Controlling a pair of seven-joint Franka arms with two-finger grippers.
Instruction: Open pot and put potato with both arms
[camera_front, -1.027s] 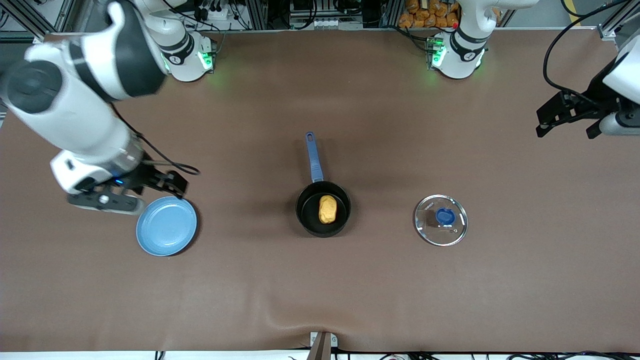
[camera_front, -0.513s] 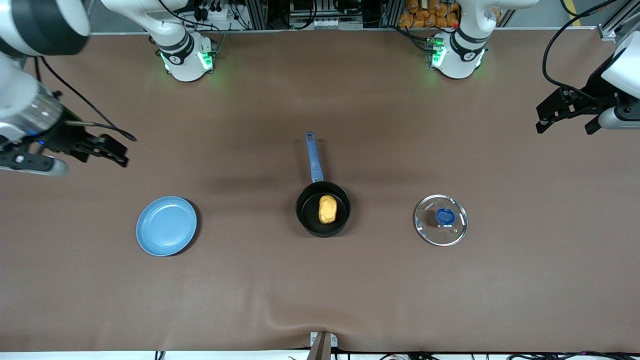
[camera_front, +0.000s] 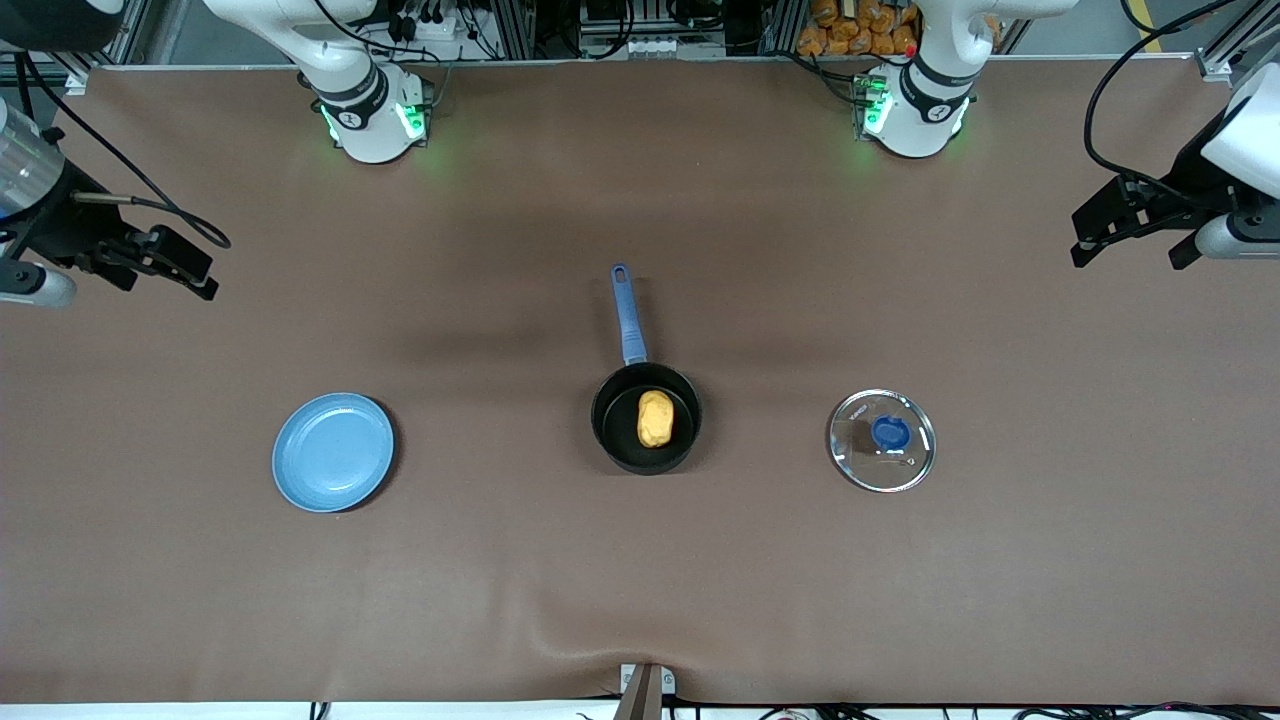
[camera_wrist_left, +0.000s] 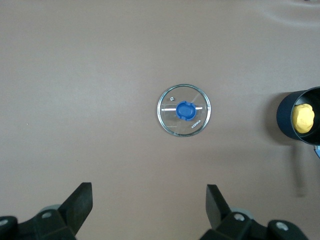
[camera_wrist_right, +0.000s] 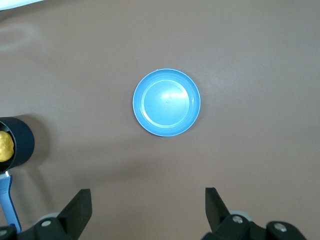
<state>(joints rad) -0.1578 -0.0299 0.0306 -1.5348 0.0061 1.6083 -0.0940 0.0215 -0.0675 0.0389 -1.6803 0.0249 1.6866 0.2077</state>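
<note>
Black left gripper (camera_front: 1135, 232) and right gripper (camera_front: 160, 265) hang wide open, empty, over the brown surface (camera_front: 640, 580) ends; yellow-orange oval potato (camera_front: 655, 418) lies in the uncovered black round pot (camera_front: 646, 418), well apart.

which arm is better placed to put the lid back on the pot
Left, probably. The lid lies toward the left arm's end of the table, beside the pot holding the potato. The left claw is open and empty there; the right claw, also open, is past the plate.
</note>
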